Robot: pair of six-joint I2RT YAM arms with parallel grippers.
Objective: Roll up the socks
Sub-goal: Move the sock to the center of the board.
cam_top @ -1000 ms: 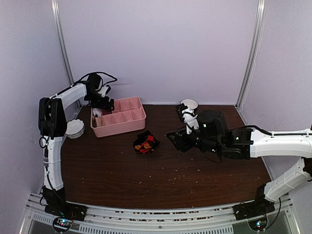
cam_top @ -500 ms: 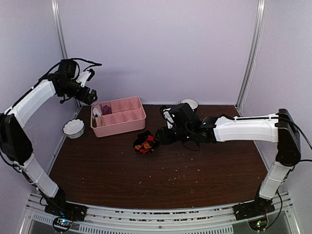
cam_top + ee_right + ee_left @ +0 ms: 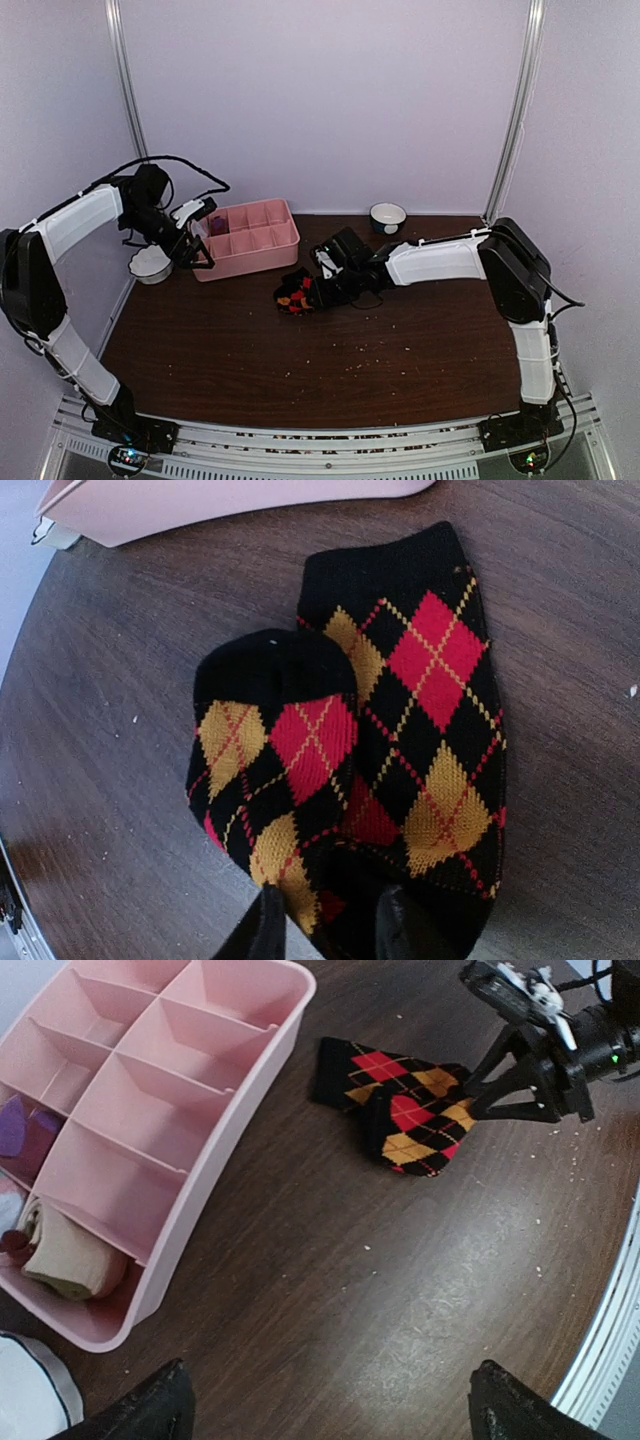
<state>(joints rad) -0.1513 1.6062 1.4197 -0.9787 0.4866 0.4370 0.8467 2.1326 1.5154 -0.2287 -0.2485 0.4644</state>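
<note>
My socks [image 3: 400, 730] lie flat on the brown table [image 3: 330, 370], in the middle of the top view. They are black with red and yellow diamonds, and one lies partly over the other. I think they are light, soft and floppy. They can bend and bunch up, they do not break, and they may slide a bit on the smooth wood. I think the best place to take hold is one end, with both layers at once, so the roll starts tight. If I grab just one layer, the other sock may get left on the table.

My right tool [image 3: 325, 925] is at the bottom middle of the right wrist view, down at the near end of the socks. It is about half shut. Its two fingers [image 3: 262, 930] sit one on each side of that end, with cloth between them. I cannot tell if they pinch the cloth tight or just rest on it.

Farther back, at the left of the top view, my left tool [image 3: 192, 250] hangs wide open. It holds nothing and touches nothing. It is near the left end of the pink tray [image 3: 250, 262], close to a white bowl [image 3: 152, 264]. One pocket of the tray, at the lower left of the left wrist view, has a tan roll of cloth [image 3: 70, 1255] in it.
</note>
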